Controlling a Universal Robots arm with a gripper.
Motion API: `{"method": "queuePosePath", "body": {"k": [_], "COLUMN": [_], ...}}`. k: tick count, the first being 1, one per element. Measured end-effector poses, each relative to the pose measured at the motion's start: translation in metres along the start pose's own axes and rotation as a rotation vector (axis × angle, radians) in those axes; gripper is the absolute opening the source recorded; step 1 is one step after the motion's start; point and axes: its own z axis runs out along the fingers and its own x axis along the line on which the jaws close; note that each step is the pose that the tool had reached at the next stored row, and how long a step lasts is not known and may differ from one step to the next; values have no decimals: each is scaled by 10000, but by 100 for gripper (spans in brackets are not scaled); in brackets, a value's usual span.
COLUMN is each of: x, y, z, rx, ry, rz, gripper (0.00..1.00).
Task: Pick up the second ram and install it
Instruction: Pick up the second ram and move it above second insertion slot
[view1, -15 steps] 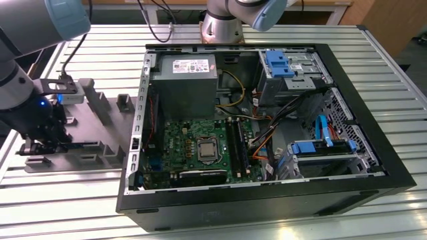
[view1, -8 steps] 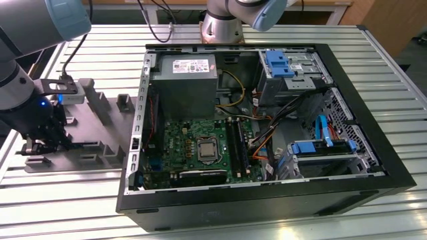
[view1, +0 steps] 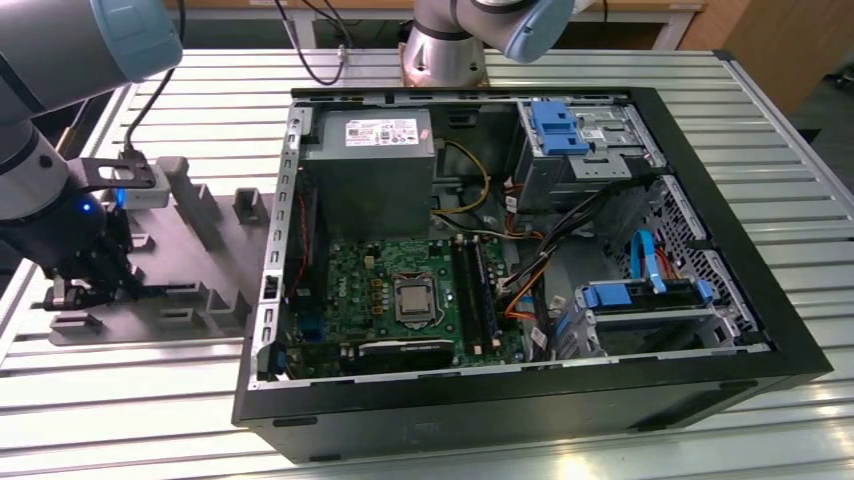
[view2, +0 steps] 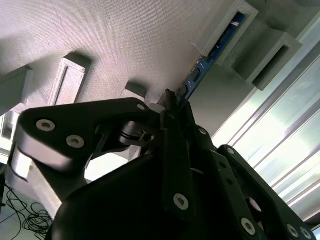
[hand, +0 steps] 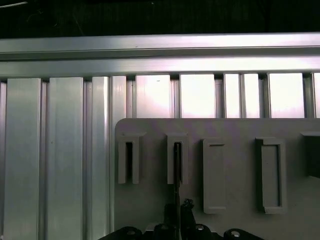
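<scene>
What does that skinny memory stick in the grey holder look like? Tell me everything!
In the second wrist view, the second ram is a thin, flat, long board. It looks blue, with small dark parts along its face. It stands on edge on the grey fixture, with its far end tucked into one of the raised grey slot blocks. The gripper pinches its near end between black fingers, so that end is hidden.

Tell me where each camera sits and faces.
Exterior view: off the arm, looking down on case and fixture; arm and gripper at the exterior view's left.
First wrist view: on the wrist, facing fixture and table; fingertips show.
Second wrist view: behind the gripper, along its fingers to the ram.
Both wrist views share gripper, ram, fixture.
</scene>
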Motion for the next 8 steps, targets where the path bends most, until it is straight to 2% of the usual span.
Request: {"method": "queuePosePath", "body": {"k": [1,2,8], "x": [0,0,0], "y": [0,0,0], "z": [0,0,1], "rx": [0,0,0], "ry": [0,0,0], "rz": [0,0,0], "gripper": [23,16,14]}}
